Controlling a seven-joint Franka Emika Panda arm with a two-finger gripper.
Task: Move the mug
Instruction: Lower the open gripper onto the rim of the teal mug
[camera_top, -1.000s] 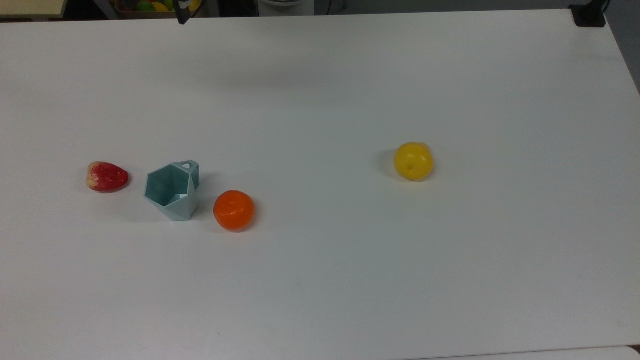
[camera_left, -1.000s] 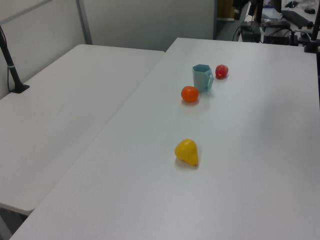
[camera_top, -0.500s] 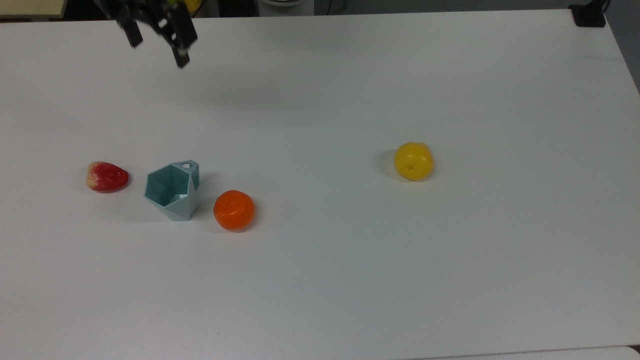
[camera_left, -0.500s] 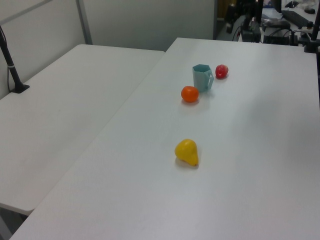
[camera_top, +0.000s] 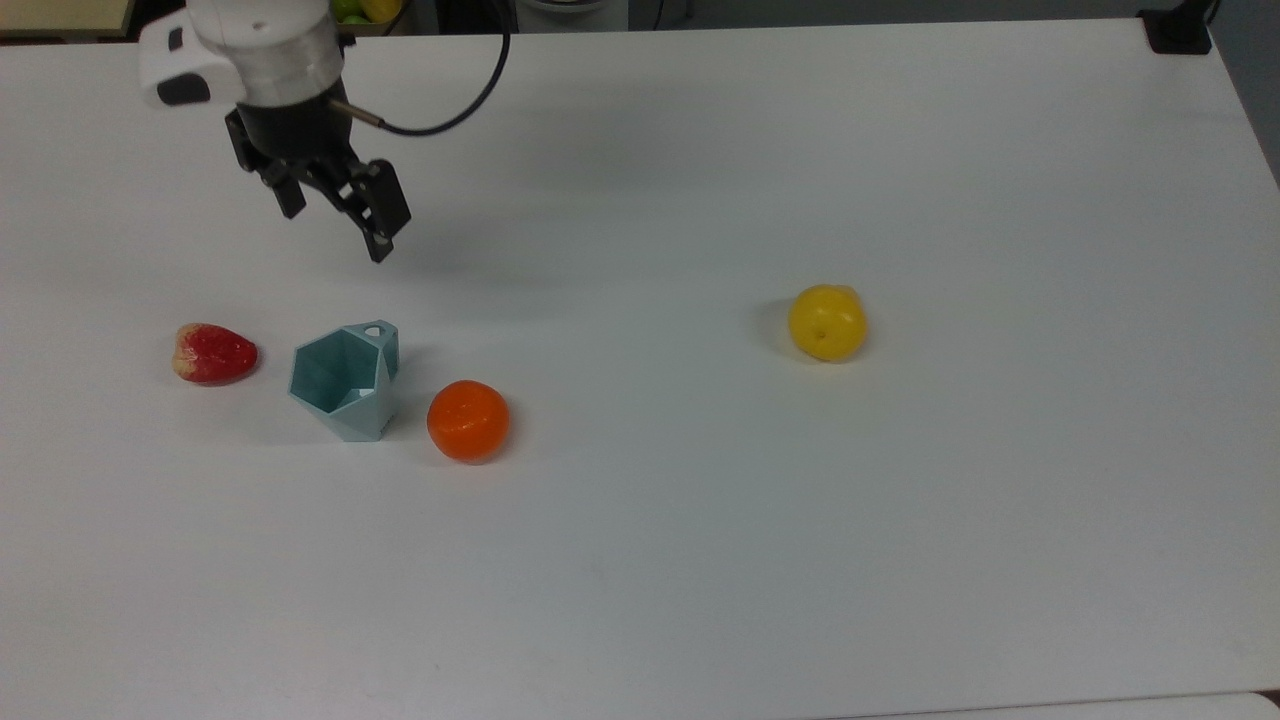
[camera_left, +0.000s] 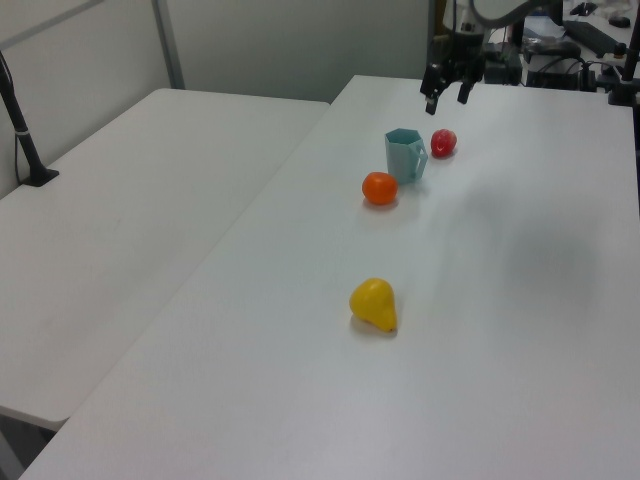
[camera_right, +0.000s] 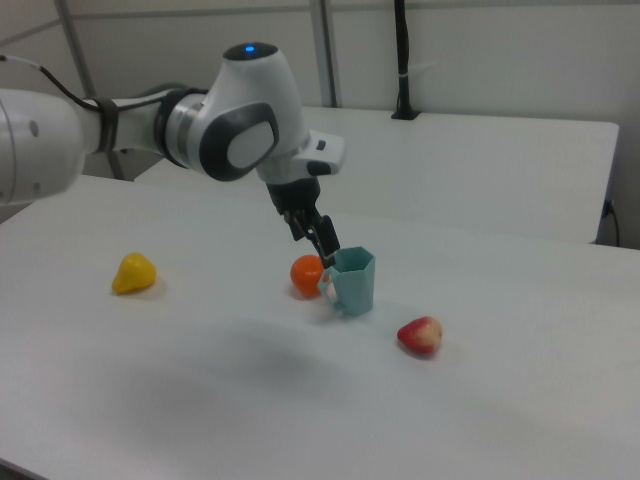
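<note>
We see the mug standing upright on the white table, toward the top view's left, well in from every edge, with its small handle turned to the far edge. It sits between a strawberry on the top view's left and an orange on the top view's right, close to both but touching neither; a yellow pear lies well apart toward the top view's right. The gripper hangs above the table on the far side of the mug, its two black fingers spread apart with nothing between them. From the top view we can make out the gap between the fingers and the cable looping off the white wrist. The left view shows the gripper raised clear of the table, above and behind the mug and strawberry, with a second table alongside. The right view gives us the arm reaching in from the right view's left, and there the gripper overlaps the mug rim and partly hides the orange, so from that side alone we cannot tell how far it stands from them.
</note>
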